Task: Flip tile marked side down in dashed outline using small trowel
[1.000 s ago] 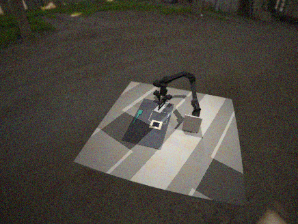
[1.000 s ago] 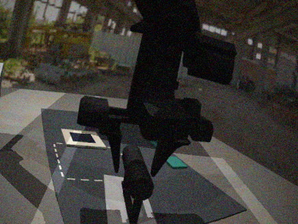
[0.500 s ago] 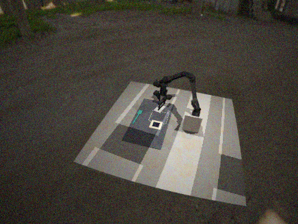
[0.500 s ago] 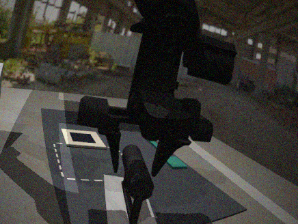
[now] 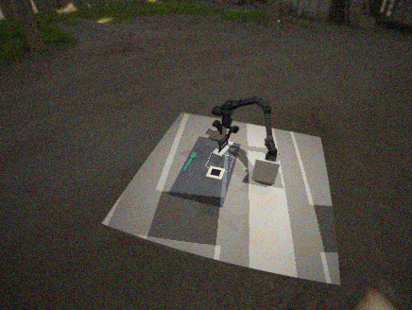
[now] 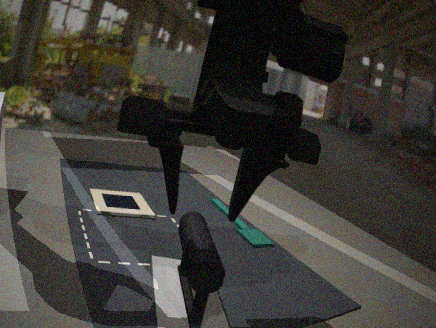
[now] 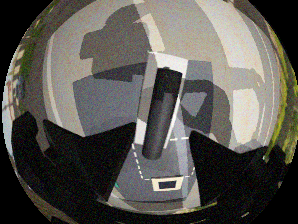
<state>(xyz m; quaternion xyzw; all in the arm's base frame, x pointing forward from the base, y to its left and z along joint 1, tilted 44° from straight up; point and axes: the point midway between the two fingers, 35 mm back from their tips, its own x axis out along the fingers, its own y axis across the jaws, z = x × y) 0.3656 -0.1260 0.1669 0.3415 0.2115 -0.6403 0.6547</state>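
Dark grey mat [image 6: 280, 285] lies on the patchwork grey counter [image 5: 269, 227]. My claw [image 6: 201, 215] hangs over it with the fingers apart and the trowel handle's top end between them.

Trowel: dark cylinder handle [image 6: 200, 250] with a pale flat blade [image 6: 167, 287]. The blade is down on the mat and the handle tilts up from it. My two fingertips straddle the handle's top end. They look just off it, but I cannot tell for sure whether they touch. In the wrist view the handle [image 7: 160, 119] runs up the middle of the frame, with my dark fingers low on either side.

Tile [image 6: 121, 202]: cream border, dark square in the centre, lying flat with the dark square facing up. It sits just outside the white dashed outline [image 6: 90, 250], up against one dashed edge. From the top view, the tile [image 5: 214, 172] is also beside the outline [image 5: 208, 161], not inside it. The trowel blade is at a corner of the outline, apart from the tile.

Green flat tool [image 6: 245, 229] lies on the mat beyond my claw, well apart from the tile. The top view shows it [image 5: 190, 161] near the mat's left edge.

Grey block [image 5: 266, 171] stands on the counter beside my arm's foot.
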